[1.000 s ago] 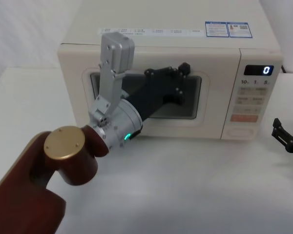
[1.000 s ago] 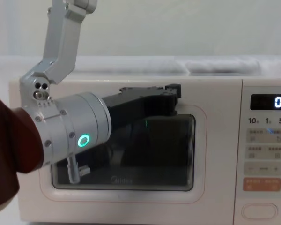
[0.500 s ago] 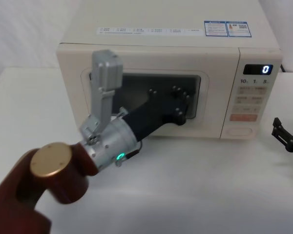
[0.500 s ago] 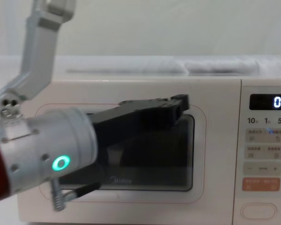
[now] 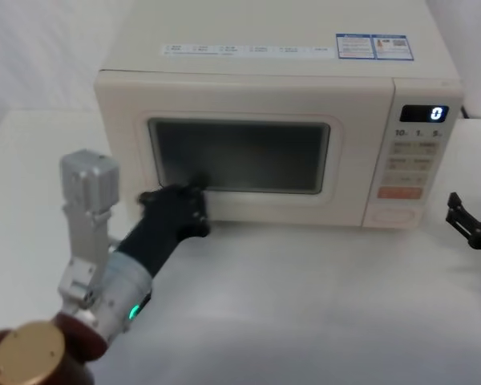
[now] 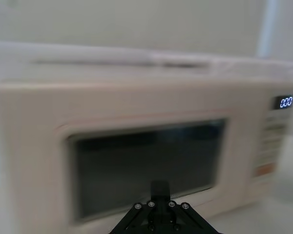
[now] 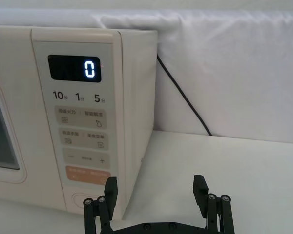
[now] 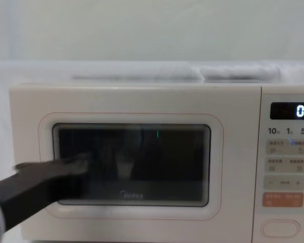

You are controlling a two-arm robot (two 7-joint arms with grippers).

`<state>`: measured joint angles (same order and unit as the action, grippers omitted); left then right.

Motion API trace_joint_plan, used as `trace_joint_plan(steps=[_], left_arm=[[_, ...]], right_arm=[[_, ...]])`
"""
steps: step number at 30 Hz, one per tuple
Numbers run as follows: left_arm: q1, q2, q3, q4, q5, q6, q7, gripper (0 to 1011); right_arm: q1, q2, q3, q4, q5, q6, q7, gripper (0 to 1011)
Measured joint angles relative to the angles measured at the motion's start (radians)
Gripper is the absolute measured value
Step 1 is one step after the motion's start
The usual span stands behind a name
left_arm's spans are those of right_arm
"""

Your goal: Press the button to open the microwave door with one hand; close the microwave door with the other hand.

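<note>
We see the left gripper [image 5: 175,207] crowding the microwave door's [image 5: 349,152] lower left, while open table [image 5: 321,305] lies in front.

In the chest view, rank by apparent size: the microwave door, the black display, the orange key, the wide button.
1. microwave door
2. black display
3. orange key and wide button look about alike, so I won't rank them.

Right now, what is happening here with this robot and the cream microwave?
The cream microwave door with the dark glass window is shut. The black left gripper is low in front of the door's lower left corner, by the table. The black right gripper is parked open to the right of the control panel, beside the wide cream pill-shaped button, not touching it. The display reads 0.
</note>
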<state>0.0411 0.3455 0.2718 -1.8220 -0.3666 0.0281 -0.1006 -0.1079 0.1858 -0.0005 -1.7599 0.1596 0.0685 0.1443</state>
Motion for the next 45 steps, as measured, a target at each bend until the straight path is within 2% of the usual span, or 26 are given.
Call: trace_joint_plan(steps=[2,4,5,10,16,26,31,37,45], left_arm=[[0.024,-0.007,-0.014,-0.007,0.024,-0.004,0.036,0],[0.064,-0.014,-0.035,-0.018,0.075,-0.01,0.095,0],[0.064,-0.014,-0.035,-0.018,0.075,-0.01,0.095,0],[0.132,-0.031,-0.076,-0.03,0.147,-0.026,0.184,0],[0.186,-0.043,-0.12,-0.032,0.175,-0.034,0.221,0],[0.227,-0.065,-0.187,-0.023,0.159,-0.071,0.221,0],[0.243,-0.068,-0.219,-0.015,0.137,-0.097,0.187,0],[0.233,-0.073,-0.226,0.005,0.122,-0.109,0.142,0],[0.218,-0.089,-0.231,0.023,0.122,-0.101,0.118,0]], right_arm=[[0.0,0.0,0.0,0.0,0.0,0.0,0.0,1002],[0.0,0.0,0.0,0.0,0.0,0.0,0.0,1002],[0.0,0.0,0.0,0.0,0.0,0.0,0.0,1002],[0.0,0.0,0.0,0.0,0.0,0.0,0.0,1002],[0.0,0.0,0.0,0.0,0.0,0.0,0.0,1002],[0.0,0.0,0.0,0.0,0.0,0.0,0.0,1002],[0.0,0.0,0.0,0.0,0.0,0.0,0.0,1002],[0.0,0.0,0.0,0.0,0.0,0.0,0.0,1002],[0.0,0.0,0.0,0.0,0.0,0.0,0.0,1002]])
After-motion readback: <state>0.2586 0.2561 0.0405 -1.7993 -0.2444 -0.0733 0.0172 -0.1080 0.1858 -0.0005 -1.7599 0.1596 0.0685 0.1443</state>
